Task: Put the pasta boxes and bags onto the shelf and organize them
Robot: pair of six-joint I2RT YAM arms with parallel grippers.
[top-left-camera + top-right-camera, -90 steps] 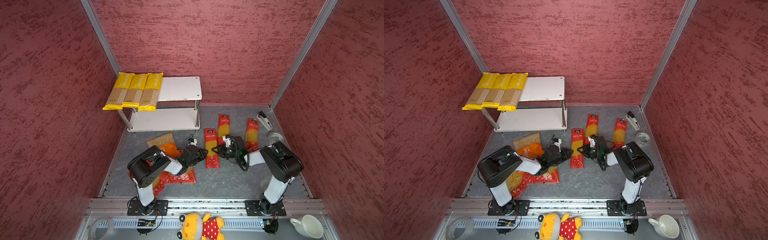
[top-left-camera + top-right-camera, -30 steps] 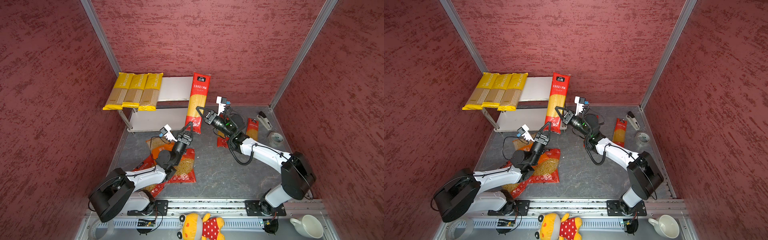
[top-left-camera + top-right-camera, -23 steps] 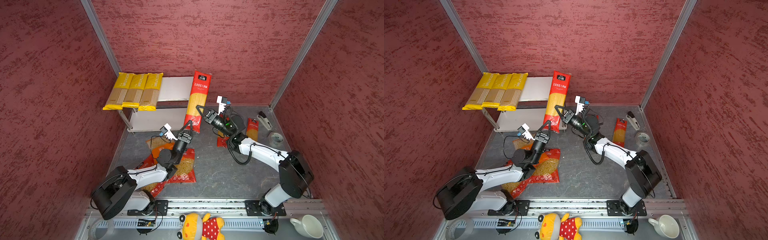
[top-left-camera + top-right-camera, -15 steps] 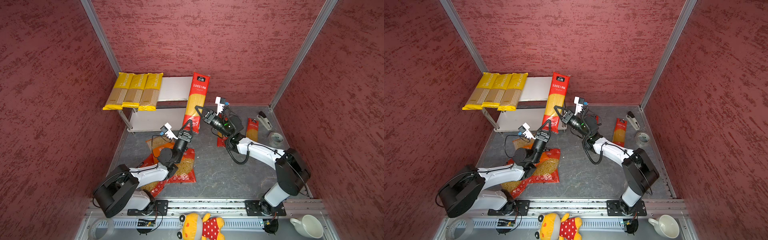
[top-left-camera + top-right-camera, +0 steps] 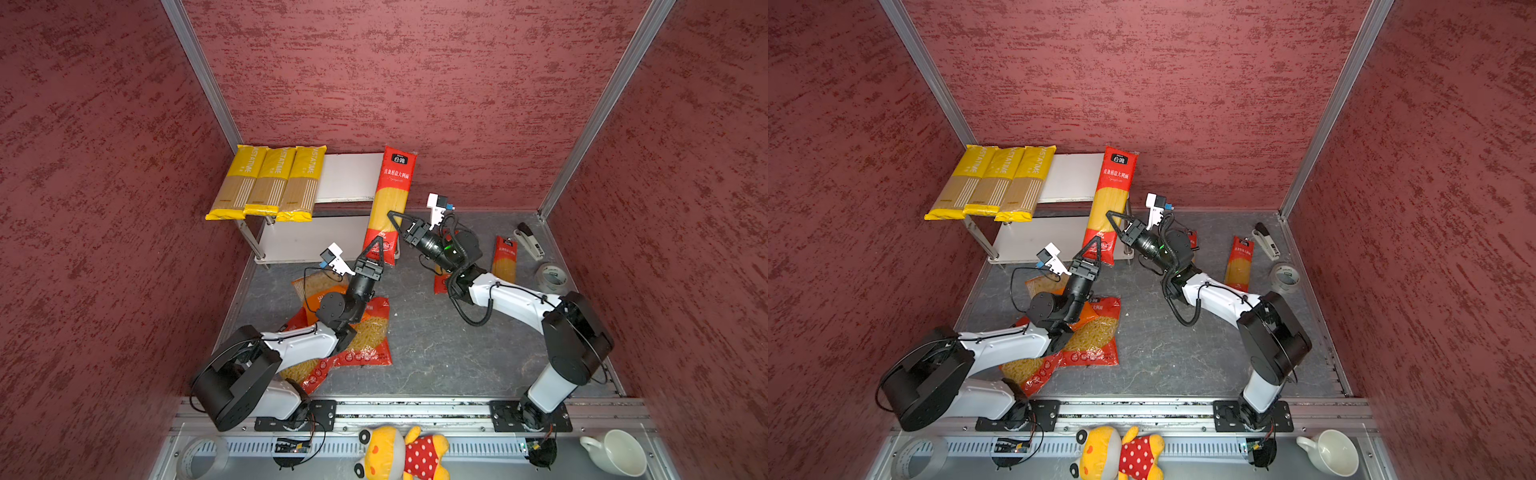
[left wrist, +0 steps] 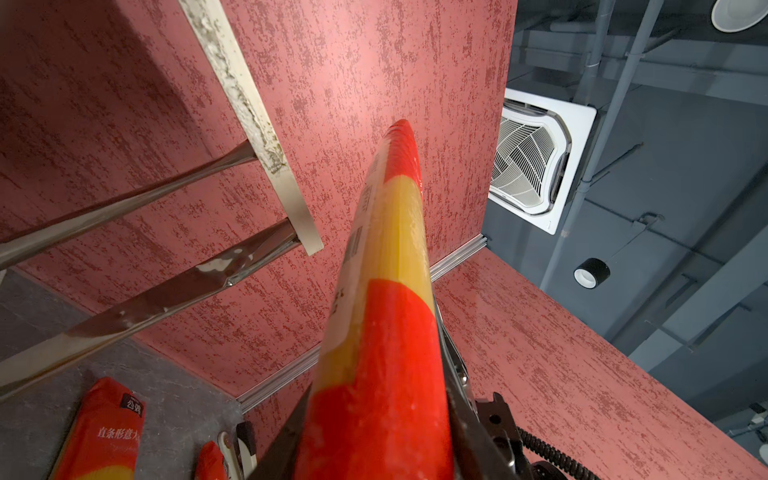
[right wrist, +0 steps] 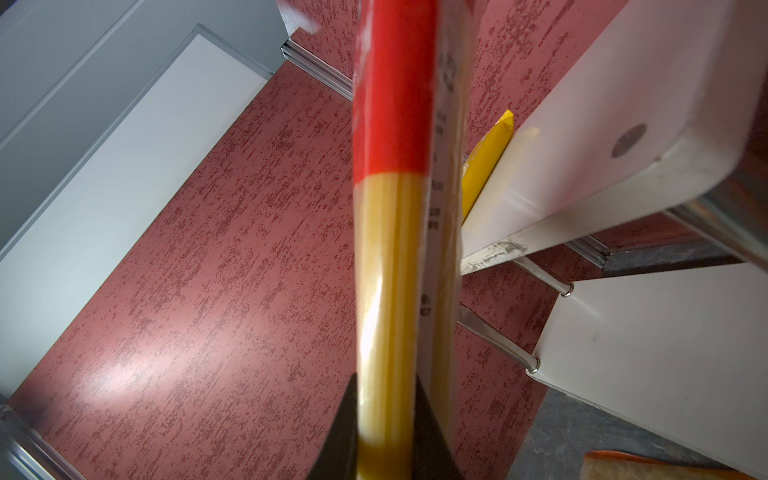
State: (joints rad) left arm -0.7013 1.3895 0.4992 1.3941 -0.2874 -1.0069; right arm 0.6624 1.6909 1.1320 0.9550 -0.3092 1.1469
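Observation:
A red spaghetti pack [image 5: 390,199] stands nearly upright beside the right end of the shelf [image 5: 347,178], its top above the upper board. My left gripper [image 5: 377,244] is closing on its lower red end, jaws on both sides in the left wrist view [image 6: 374,415]. My right gripper [image 5: 395,222] is shut on its yellow middle [image 7: 386,415]. Three yellow packs [image 5: 268,183] lie side by side on the upper board's left. Another red pack [image 5: 505,259] lies on the floor, and one more [image 5: 439,283] shows partly behind the right arm. Red bags [image 5: 370,336] and an orange bag [image 5: 307,291] lie under the left arm.
The shelf's lower board [image 5: 311,241] is bare. A stapler [image 5: 530,246] and a tape roll [image 5: 552,276] sit by the right wall. In front of the rail are a plush toy [image 5: 401,453], a white cup [image 5: 615,453] and another tape roll [image 5: 201,457].
The left jaws are closing on the red pack's lower end. The pack, lying on the floor three seconds ago, stays upright by the shelf and has shifted slightly left.

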